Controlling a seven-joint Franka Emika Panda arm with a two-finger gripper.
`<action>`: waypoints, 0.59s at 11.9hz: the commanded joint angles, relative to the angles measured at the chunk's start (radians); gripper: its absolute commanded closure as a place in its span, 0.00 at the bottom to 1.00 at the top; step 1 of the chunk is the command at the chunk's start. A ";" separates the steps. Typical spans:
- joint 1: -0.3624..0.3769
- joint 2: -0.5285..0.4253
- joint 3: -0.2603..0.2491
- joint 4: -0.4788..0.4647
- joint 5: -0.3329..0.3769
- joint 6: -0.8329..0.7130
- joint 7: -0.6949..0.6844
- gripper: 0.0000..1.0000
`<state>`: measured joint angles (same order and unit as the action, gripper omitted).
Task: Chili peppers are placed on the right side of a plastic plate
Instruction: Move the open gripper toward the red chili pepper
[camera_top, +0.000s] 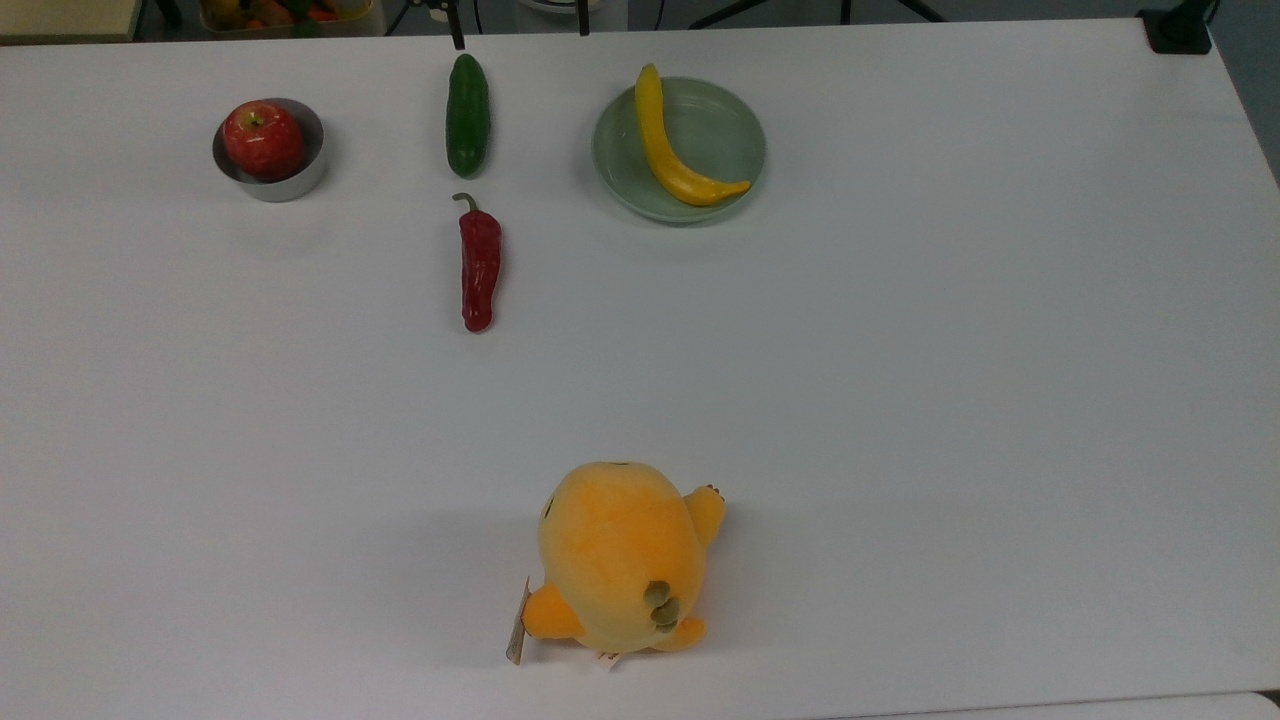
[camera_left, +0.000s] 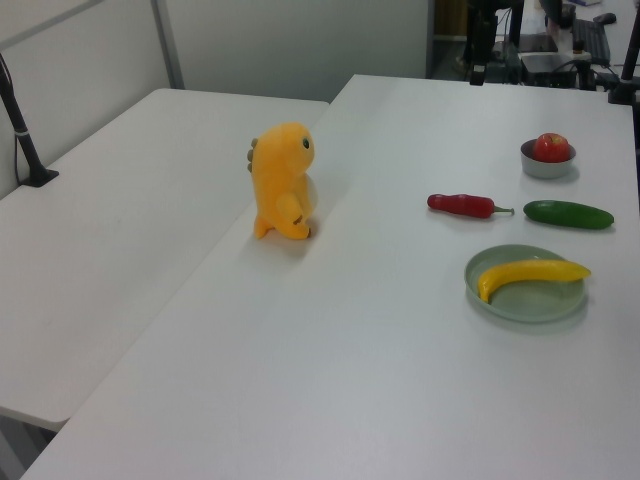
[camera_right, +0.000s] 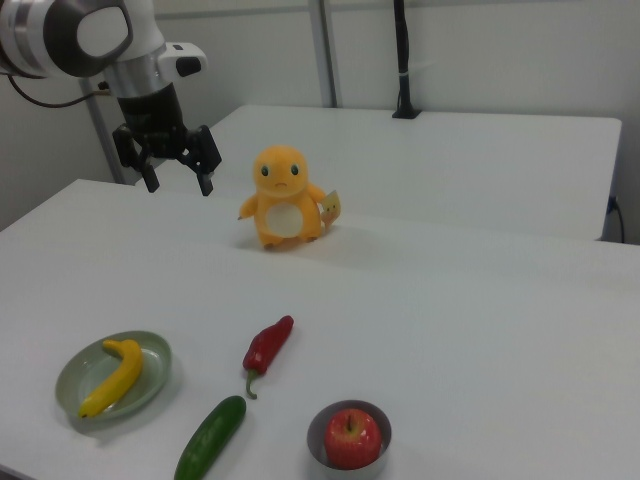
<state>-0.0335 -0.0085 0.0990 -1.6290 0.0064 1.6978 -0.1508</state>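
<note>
- One gripper hangs in the upper left of the right view, well above the table, its two fingers spread apart with nothing between them.
- In the right view, the chili peppers lie lower centre, down and to the right of the gripper and well apart from it; nothing touches them.
- Their long axis in the right view runs diagonally, blunt tip up-right and green stem down-left toward the cucumber. In the top view the chili peppers run nearly straight up and down the frame, stem at the upper end, just below the cucumber.
- My reading is that the fingers would best close across the narrow width, so the wrist must line up square to that axis on the way down.
- The plastic plate sits in the upper centre of the top view, up and to the right of the chili peppers, with a banana curving across its left and lower parts.
- Bare table lies to the top view's right of the plate; in the right view the plate is at lower left.
- An apple in a metal bowl and an orange plush toy stand clear of that route.
</note>
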 joint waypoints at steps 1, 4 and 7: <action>0.014 0.007 -0.007 -0.005 -0.008 -0.015 -0.019 0.00; 0.007 0.012 -0.007 -0.046 -0.011 0.023 -0.033 0.00; 0.004 0.067 -0.007 -0.077 -0.011 0.126 -0.032 0.00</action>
<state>-0.0342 0.0266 0.1003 -1.6774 0.0064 1.7654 -0.1573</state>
